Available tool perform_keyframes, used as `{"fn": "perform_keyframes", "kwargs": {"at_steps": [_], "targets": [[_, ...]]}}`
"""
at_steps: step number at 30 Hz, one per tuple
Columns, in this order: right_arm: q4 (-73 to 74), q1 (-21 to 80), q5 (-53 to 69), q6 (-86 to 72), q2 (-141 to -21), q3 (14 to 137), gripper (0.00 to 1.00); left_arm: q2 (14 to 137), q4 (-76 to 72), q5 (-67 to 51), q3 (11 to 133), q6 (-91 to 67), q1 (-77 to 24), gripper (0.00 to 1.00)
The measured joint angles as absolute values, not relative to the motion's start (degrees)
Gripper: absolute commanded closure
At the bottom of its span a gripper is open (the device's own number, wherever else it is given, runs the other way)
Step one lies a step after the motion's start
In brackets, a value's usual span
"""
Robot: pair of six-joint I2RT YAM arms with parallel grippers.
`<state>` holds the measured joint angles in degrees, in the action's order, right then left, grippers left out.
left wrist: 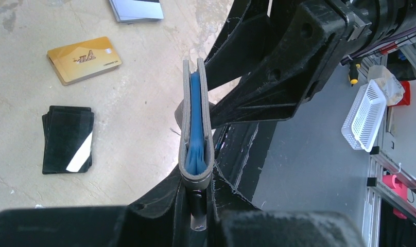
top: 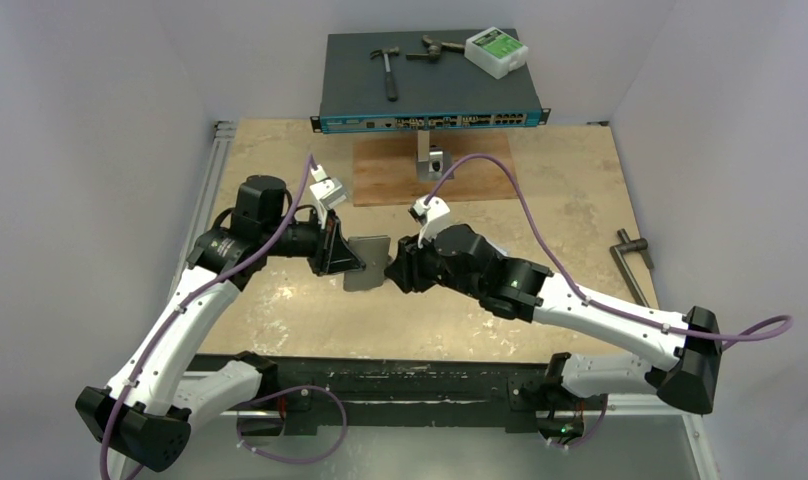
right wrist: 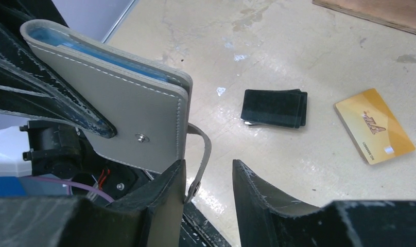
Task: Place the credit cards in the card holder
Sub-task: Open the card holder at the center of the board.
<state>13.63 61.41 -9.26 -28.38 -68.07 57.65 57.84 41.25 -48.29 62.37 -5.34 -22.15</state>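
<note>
The grey card holder (top: 370, 262) is held above the table, closed fold-down, its blue inside showing edge-on in the left wrist view (left wrist: 196, 123). My left gripper (top: 350, 256) is shut on its folded edge (left wrist: 197, 182). My right gripper (top: 398, 268) is open right beside the holder. In the right wrist view the holder (right wrist: 128, 113) shows its snap button (right wrist: 140, 137), and its loose strap (right wrist: 202, 154) hangs between the open fingers (right wrist: 208, 177). An orange-yellow card stack (right wrist: 373, 131) lies on the table (left wrist: 84, 59). A silver card with a dark stripe (left wrist: 136, 9) lies farther off.
A black card stack (right wrist: 274, 108) lies beside the orange cards (left wrist: 67, 139). A network switch (top: 430, 95) with a hammer (top: 388, 70) and a white box (top: 495, 50) stands at the back, a wooden board (top: 380, 175) before it. A metal tool (top: 632, 262) lies right.
</note>
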Motion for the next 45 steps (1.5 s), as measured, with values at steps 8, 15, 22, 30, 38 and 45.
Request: {"fn": "perform_keyframes", "kwargs": {"at_steps": [8, 15, 22, 30, 38, 45], "targets": [[14.39, 60.77, -10.13, -28.05, -67.09, 57.6, 1.0, 57.49, 41.3, -49.39, 62.37, -5.34, -22.17, 0.68], [16.43, 60.29, -9.19, -28.4, -63.57, 55.66, 1.0, 56.64, 40.58, -45.8, 59.81, -4.86, -22.17, 0.1], [20.99, 60.2, -5.96, -30.92, -63.31, 48.29, 1.0, 59.46, 43.16, -34.92, 57.25, -2.72, -22.44, 0.06], [30.17, 60.29, -3.03, -33.76, -69.47, 48.66, 1.0, 60.16, 45.08, -32.36, 56.95, 0.25, -23.83, 0.06], [38.89, 60.75, -4.84, -36.47, -73.19, 57.78, 1.0, 60.34, 48.95, -37.65, 57.52, 6.02, -24.53, 0.05], [45.08, 60.84, -8.95, -39.09, -74.61, 68.49, 1.0, 56.31, 50.46, -42.89, 57.52, 10.15, -24.53, 0.04]]}}
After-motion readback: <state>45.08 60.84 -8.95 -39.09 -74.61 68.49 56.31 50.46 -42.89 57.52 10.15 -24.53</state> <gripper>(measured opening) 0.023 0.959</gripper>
